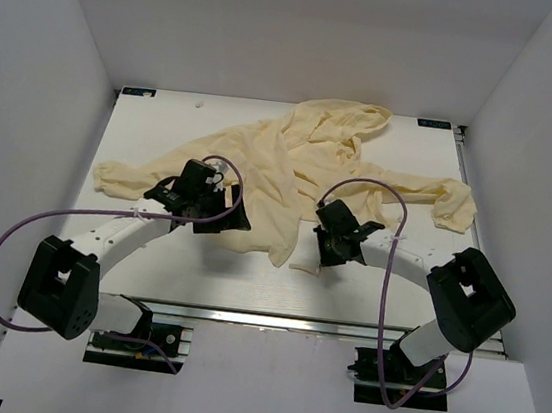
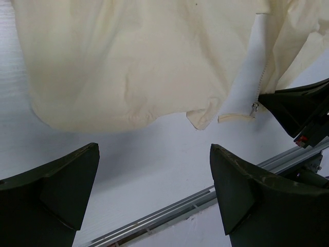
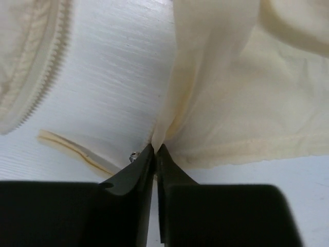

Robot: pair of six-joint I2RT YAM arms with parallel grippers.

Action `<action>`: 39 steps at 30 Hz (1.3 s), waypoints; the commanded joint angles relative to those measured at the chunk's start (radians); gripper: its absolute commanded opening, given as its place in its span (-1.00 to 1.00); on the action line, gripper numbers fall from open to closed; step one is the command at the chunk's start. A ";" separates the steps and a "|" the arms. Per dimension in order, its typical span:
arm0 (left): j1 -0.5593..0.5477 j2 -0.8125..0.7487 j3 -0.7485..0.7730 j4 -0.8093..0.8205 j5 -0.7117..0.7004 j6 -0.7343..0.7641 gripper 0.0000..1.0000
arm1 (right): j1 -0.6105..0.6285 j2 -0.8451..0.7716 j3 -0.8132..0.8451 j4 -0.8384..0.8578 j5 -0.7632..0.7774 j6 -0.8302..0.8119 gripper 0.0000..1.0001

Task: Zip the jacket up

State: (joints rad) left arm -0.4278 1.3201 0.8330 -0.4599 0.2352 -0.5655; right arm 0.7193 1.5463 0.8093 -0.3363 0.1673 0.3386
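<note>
Currently jacket (image 1: 291,168) spread mid-frame on bench (image 1: 156,116), front unzipped. Right fingers (image 3: 136,172) clamped on hem corner beside zipper (image 2: 254,108), likely anchoring it taut. Left fingers (image 2: 67,180) wide apart, empty, poised below opposite hem.

- Bare table (image 1: 246,284) lies open between the jacket (image 1: 291,168) hem and the near rail (image 1: 272,319).
- The left gripper (image 2: 154,154), jaws wide, hangs over that strip, nothing between its fingers.
- The right gripper (image 3: 155,149), pinched on the hem, blocks the zipper gap's right side.
- White walls (image 1: 52,58) close three sides.
</note>
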 commanded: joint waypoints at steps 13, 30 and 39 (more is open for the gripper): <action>-0.227 0.020 0.147 -0.063 -0.057 0.087 0.96 | -0.008 -0.377 -0.117 0.170 0.032 0.027 -1.00; -0.269 0.215 0.251 0.093 -0.008 0.064 0.96 | -0.018 -0.752 -0.352 0.357 -0.075 -0.066 -1.00; -0.402 0.409 0.371 0.144 0.047 0.010 0.87 | -0.020 -0.830 -0.403 0.491 -0.065 -0.032 -1.00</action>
State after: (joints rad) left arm -0.7883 1.7222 1.1637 -0.3454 0.2436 -0.5301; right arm 0.7059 0.7399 0.4194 0.0299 0.1013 0.2859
